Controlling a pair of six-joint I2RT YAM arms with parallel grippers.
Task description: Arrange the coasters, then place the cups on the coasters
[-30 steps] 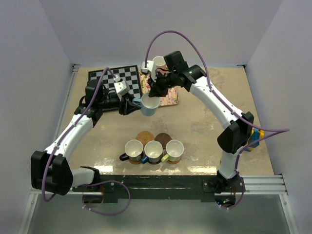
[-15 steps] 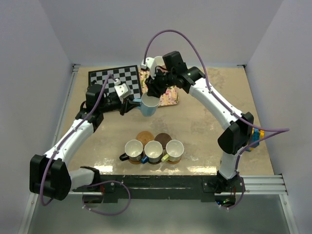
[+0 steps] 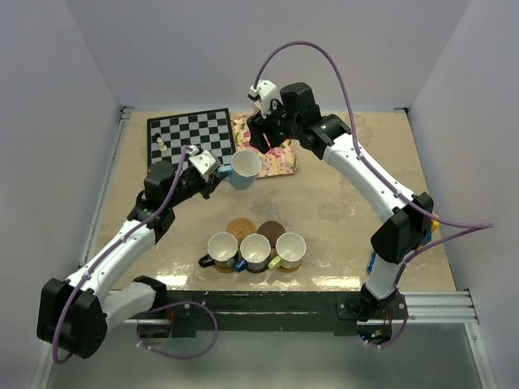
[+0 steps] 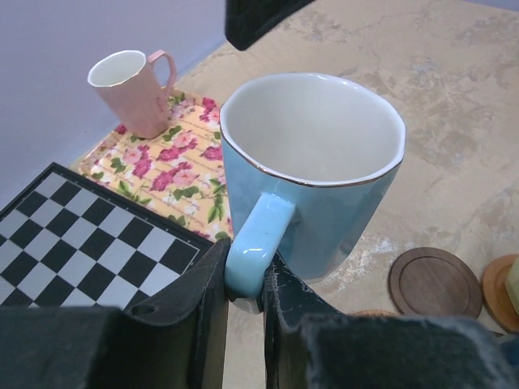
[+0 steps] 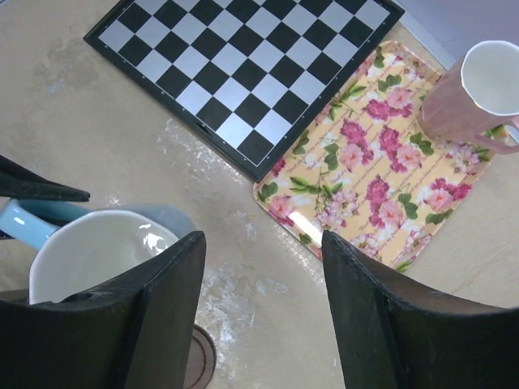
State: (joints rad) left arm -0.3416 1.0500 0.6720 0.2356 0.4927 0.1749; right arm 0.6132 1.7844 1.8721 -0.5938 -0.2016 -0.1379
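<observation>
Handle pinch: my left gripper is clamped on the loop of the light blue cup, held up just beside the floral tray. I judge it glazed ceramic: rigid, slick, chippable, prone to swing. My right gripper hangs open and empty above the tray's near edge; the pink cup stands on the tray.

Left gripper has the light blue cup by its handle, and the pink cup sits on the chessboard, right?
No: the pink cup stands on the floral tray, beside the chessboard; the left wrist view shows it. The left gripper does hold the light blue cup by its handle.
</observation>
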